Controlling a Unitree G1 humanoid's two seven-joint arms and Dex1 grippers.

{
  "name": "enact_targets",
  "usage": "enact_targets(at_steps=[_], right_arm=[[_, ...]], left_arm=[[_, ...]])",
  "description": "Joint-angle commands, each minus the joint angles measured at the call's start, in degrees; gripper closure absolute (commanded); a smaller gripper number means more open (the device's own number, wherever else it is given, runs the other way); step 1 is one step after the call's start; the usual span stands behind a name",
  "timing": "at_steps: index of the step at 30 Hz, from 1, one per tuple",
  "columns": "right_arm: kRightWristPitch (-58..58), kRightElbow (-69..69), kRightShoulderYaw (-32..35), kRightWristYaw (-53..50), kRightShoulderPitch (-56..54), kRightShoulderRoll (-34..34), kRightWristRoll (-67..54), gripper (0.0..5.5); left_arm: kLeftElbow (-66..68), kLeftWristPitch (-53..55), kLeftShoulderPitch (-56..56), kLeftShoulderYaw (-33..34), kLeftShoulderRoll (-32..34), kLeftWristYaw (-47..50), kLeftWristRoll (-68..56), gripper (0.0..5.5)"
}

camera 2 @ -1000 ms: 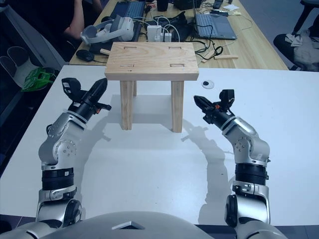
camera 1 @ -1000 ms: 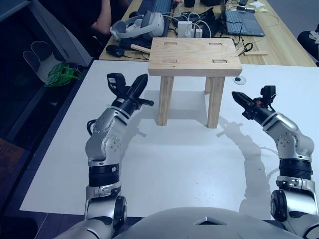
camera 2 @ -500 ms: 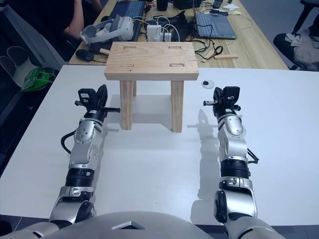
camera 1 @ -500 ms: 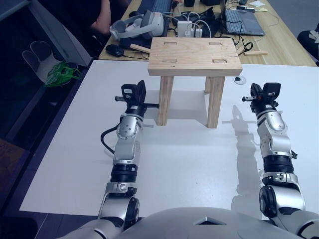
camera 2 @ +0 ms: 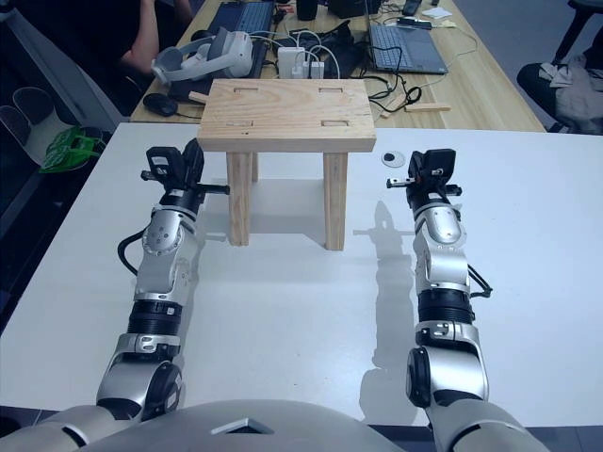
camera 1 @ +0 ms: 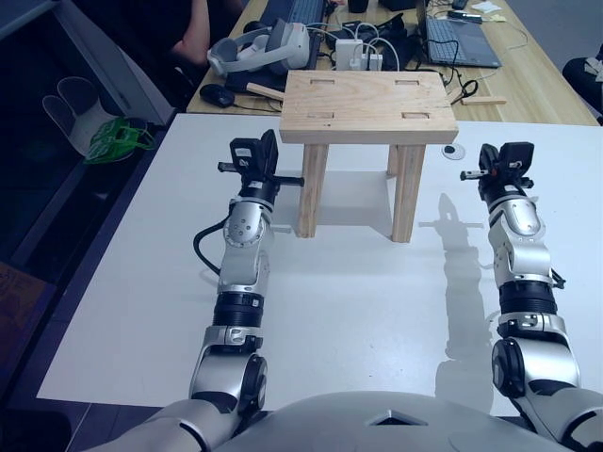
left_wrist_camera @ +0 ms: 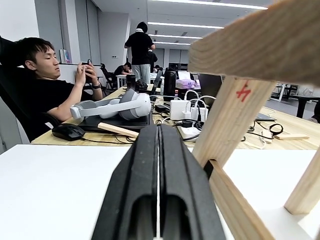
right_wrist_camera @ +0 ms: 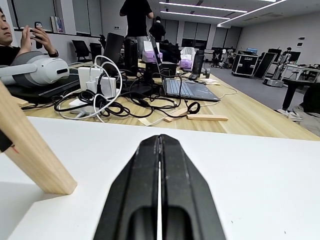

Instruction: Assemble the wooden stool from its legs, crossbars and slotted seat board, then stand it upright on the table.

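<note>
The wooden stool stands upright at the back middle of the white table (camera 1: 339, 311), its slotted seat board (camera 1: 367, 105) on top of its legs (camera 1: 312, 193). My left gripper (camera 1: 269, 155) sits shut just left of the front left leg, level with the underside of the seat. In the left wrist view its fingers (left_wrist_camera: 175, 165) are pressed together beside that leg (left_wrist_camera: 225, 125) and a crossbar (left_wrist_camera: 240, 210). My right gripper (camera 1: 490, 158) is shut too, a short way right of the stool, apart from it. Its closed fingers (right_wrist_camera: 175, 180) point past a leg (right_wrist_camera: 30, 160).
A small round disc (camera 1: 453, 151) lies on the table beside the right gripper. Behind the table a wooden desk (camera 1: 537, 85) carries a headset (camera 1: 259, 47), a mouse (camera 1: 218, 95), cables and a laptop (camera 1: 459, 42). A green object (camera 1: 118, 139) sits off the table's left edge.
Both arms swung from an elbows-out pose to straight forward, then slid slightly farther toward the back. The grippers now flank the stool. The stool has not moved.
</note>
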State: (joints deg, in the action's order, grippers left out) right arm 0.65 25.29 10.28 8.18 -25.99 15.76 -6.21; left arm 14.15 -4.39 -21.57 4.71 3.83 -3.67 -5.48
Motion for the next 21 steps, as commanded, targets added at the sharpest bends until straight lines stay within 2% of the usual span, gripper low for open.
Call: enact_targets(at_steps=[1,10,21], right_arm=[[-0.01,-0.97,-0.49,-0.07,-1.96,-0.28,0.30,5.50],[1.62,-2.44,-0.27,-0.57,-2.38,-1.00,-0.31,5.50],[2.36,-1.79,0.51,-1.24,-2.92,-1.13,-0.80,5.50]], left_arm=[[-3.13,1.18,-0.42,1.05,0.54,1.24,0.13,5.48],[-7.63,3.22,1.09,1.88,1.19,1.19,-0.37,5.48],[-6.69,3.76,0.08,2.27,1.15,0.56,-0.76,5.48]])
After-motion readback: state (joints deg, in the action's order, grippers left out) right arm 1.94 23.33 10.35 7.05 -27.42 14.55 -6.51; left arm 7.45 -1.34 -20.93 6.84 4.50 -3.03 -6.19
